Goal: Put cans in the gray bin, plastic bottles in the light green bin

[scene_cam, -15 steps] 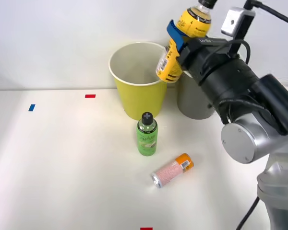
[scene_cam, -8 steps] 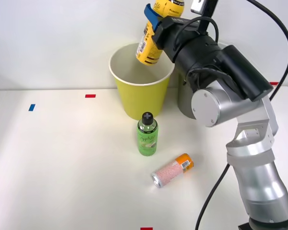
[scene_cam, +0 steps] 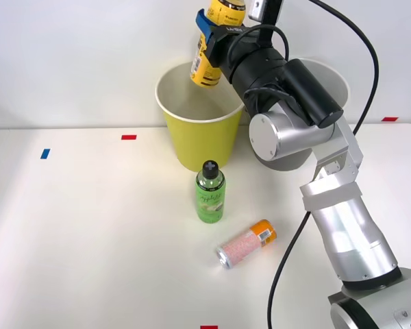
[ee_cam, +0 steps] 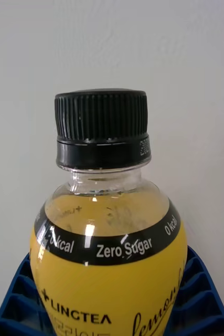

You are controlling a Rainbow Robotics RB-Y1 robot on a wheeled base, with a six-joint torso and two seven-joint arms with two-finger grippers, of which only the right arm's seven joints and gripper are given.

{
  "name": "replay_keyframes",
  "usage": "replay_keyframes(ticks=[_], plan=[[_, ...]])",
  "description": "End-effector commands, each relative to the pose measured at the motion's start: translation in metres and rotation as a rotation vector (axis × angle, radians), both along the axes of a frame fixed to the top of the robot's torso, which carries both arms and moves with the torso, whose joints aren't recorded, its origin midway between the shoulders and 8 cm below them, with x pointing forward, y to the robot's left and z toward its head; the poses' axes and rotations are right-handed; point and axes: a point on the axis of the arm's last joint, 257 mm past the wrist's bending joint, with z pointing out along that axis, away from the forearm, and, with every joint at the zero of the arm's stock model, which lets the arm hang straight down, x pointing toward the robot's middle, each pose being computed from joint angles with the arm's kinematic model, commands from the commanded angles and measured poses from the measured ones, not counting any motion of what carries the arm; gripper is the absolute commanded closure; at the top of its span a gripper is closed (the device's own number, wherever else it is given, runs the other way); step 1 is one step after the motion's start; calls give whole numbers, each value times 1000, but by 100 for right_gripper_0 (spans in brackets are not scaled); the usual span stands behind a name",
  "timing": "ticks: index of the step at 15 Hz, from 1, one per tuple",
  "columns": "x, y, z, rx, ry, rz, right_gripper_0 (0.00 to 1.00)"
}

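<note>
Two bins stand at the back of the white table (scene_cam: pixel 89 226) in the front view: the light green bin (scene_cam: pixel 198 130) on the left and the gray bin (scene_cam: pixel 291 154) just beside it on the right, the gray one largely hidden behind the right arm (scene_cam: pixel 294 116). Above the light green bin's open mouth, the right gripper (scene_cam: pixel 212 41) holds the yellow bottle (scene_cam: pixel 207 65) tilted, its base pointing down toward the rim. In front of that bin the green bottle (scene_cam: pixel 209 192) stands upright, and to its right, nearer the robot, the can (scene_cam: pixel 246 244) lies on its side, apart from the bottle. The right wrist view adds what the front view lacks: the yellow bottle's black cap (ee_cam: pixel 101 126), a "Zero Sugar" band, and the blue ribbed fingers (ee_cam: pixel 17 299) pressed against both sides of the bottle's body, pinching it.
</note>
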Motion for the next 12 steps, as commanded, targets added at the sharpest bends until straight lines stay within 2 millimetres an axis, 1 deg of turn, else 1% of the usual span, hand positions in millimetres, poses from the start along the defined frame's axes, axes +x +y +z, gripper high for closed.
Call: replay_keyframes(ticks=[1,2,3,7,8,11,12], plan=[[1,-2,1,-15,-10,-8,84],[1,-4,1,-22,-14,-12,70],[1,-4,0,-25,-14,-14,60],[-1,1,-6,-58,-22,-11,43],[-3,2,-9,-58,-27,-10,39],[-7,8,-14,-76,-38,-4,37],[-9,11,-13,-77,-46,-1,38]])
